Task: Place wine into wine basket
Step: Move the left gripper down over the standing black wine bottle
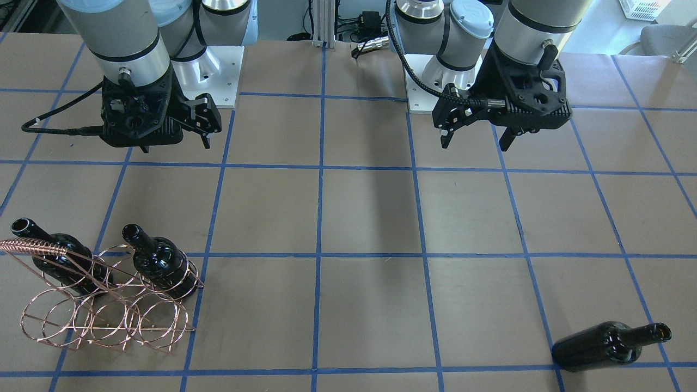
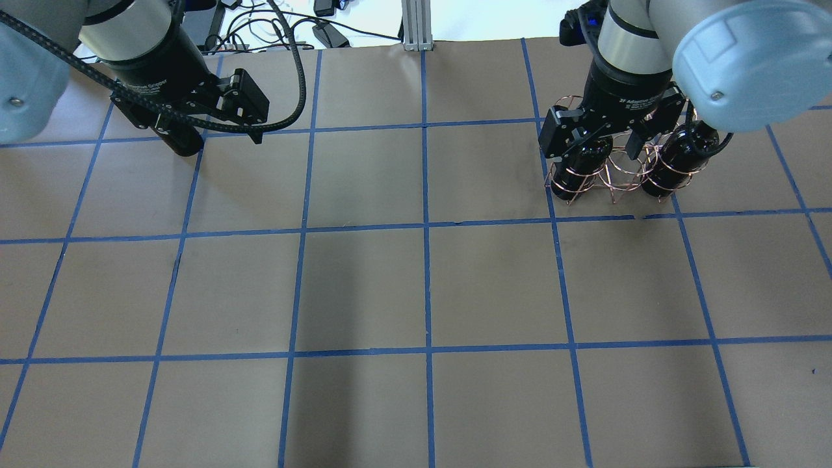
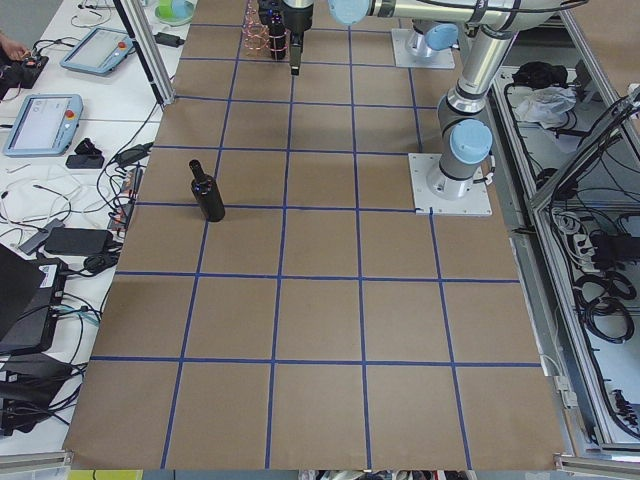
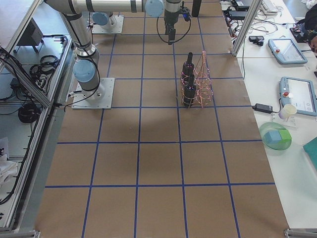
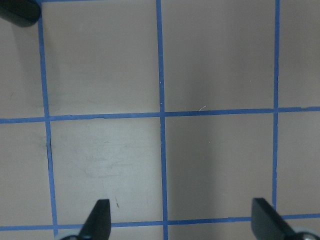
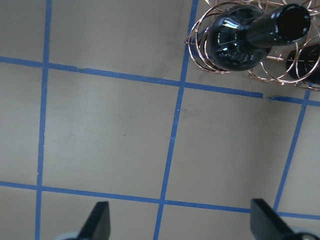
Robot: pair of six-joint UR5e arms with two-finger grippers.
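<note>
The copper wire wine basket stands on the table's right side and holds two dark wine bottles upright at its two ends. The ring between them holds nothing. My right gripper is open and empty, hanging above and just behind the basket. The nearest bottle in the basket shows in the right wrist view. A third wine bottle stands alone at the far left. My left gripper is open and empty, raised short of that bottle. Its base edge shows in the left wrist view.
Brown paper with blue tape grid lines covers the table. The arms' base plates sit at the robot's edge. An aluminium post stands at the far edge. Beyond it is a desk with teach pendants, cables and a green bowl.
</note>
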